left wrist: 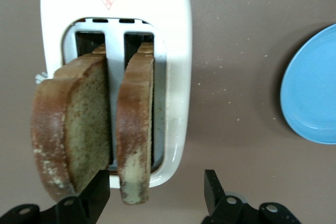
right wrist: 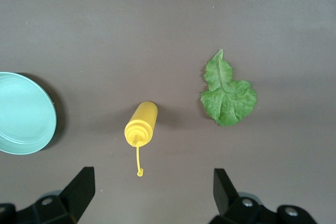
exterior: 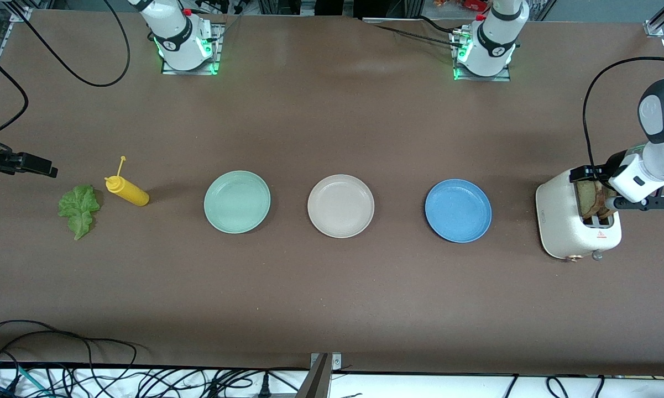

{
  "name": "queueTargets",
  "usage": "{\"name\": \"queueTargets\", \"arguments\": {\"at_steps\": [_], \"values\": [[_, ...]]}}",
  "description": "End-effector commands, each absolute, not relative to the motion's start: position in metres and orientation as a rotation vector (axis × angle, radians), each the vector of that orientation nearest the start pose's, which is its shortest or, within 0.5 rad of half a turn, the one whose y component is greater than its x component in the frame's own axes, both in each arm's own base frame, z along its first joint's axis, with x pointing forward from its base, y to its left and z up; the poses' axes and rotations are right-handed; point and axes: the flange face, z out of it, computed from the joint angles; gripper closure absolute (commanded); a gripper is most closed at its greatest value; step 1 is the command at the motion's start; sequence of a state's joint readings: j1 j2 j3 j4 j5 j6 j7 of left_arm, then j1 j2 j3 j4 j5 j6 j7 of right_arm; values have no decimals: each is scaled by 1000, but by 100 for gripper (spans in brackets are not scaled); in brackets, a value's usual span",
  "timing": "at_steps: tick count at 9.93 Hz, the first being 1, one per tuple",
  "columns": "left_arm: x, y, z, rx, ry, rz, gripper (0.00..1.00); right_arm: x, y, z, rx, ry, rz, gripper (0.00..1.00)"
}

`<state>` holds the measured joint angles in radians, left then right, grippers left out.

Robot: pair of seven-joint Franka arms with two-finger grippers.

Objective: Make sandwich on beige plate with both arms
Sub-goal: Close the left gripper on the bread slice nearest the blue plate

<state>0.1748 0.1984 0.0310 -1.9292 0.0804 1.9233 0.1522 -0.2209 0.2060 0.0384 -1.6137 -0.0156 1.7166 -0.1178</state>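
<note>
Two brown bread slices [exterior: 588, 200] stand upright in the slots of a white toaster [exterior: 567, 232] at the left arm's end of the table. My left gripper [left wrist: 156, 195] hangs open over the toaster. Its fingers straddle one slice [left wrist: 134, 129]; one finger sits between the two slices and the other finger [left wrist: 214, 190] stands clear of the bread. The second slice [left wrist: 73, 124] stays outside the jaws. The beige plate [exterior: 340, 205] lies bare at mid-table. A green lettuce leaf [exterior: 79, 207] [right wrist: 228, 95] lies at the right arm's end. My right gripper [right wrist: 152, 187] hangs open and holds nothing, over the table beside the leaf.
A yellow squeeze bottle [exterior: 127, 190] [right wrist: 142, 124] stands upright between the lettuce and a mint-green plate [exterior: 236, 201] [right wrist: 21, 114]. A blue plate [exterior: 458, 210] [left wrist: 312, 87] sits between the beige plate and the toaster. Cables run along the table edge nearest the front camera.
</note>
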Motion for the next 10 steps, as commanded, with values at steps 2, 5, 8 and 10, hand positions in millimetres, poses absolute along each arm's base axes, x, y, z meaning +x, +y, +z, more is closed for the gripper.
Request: {"name": "queueTargets", "arguments": {"at_steps": [2,5,8,10], "values": [[556,124,380,-3059,90,313,79,605,-115,498,-3114,117,152,0],[557,124,383,-3058,90,299,95,604,-115,498,-3113,117,159,0],[557,123,384,-3055,96,299,100,604,-115,497,-3113,120,164,0],[558,121,385,-3054,102,306,100,604,-115,498,-3113,117,161,0]]}}
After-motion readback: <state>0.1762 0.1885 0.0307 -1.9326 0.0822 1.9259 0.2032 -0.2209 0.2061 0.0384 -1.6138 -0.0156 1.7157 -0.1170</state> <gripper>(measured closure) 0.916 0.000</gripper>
